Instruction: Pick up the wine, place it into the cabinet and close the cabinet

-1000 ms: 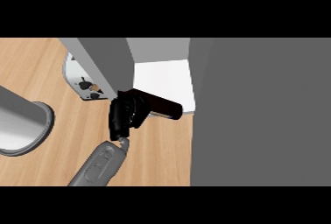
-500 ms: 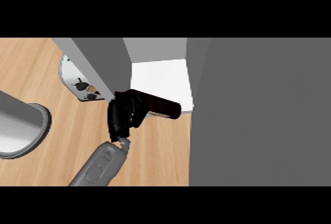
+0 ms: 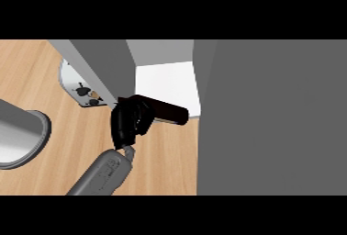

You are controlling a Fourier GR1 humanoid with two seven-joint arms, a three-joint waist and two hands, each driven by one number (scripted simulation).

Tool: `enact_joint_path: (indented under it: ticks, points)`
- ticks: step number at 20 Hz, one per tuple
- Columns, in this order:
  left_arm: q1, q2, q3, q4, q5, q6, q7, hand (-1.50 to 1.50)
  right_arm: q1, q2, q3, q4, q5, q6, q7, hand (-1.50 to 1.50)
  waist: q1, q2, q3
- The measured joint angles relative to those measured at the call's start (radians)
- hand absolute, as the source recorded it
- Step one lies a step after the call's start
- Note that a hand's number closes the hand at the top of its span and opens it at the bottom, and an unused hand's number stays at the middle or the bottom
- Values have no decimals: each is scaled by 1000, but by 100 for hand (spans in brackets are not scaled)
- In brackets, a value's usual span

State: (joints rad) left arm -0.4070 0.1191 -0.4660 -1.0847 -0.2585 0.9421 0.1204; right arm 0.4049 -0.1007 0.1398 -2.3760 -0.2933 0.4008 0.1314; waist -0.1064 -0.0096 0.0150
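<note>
Wine bottle held at the mouth of the open cabinet

The grey cabinet (image 3: 271, 114) fills the right of the head view, its white inner floor (image 3: 166, 87) showing beside the open door (image 3: 102, 69). A single hand (image 3: 129, 121), which by its place looks like the left, curls its fingers around the dark wine (image 3: 166, 112), lying tilted at the shelf's front edge. The placing step appears underway; next the bottle likely needs pushing further in, releasing, then the door swung shut. The other hand is out of view.

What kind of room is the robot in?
Probably a kitchen: a wooden counter, a grey cabinet with its door open, and a dark wine bottle held in one hand.
</note>
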Motion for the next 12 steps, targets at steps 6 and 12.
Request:
enact_joint_path:
  ticks: [6, 12]
  points:
    - [-13, 3, -17, 3, -44, 31, 86, 150, -1, -3, -6, 2, -6, 8, -6, -150, -4, 0, 2]
    - [-25, 11, -38, 9, -111, 51, 187, 150, 3, -10, -5, 7, -12, 20, -6, -150, -11, -1, 5]
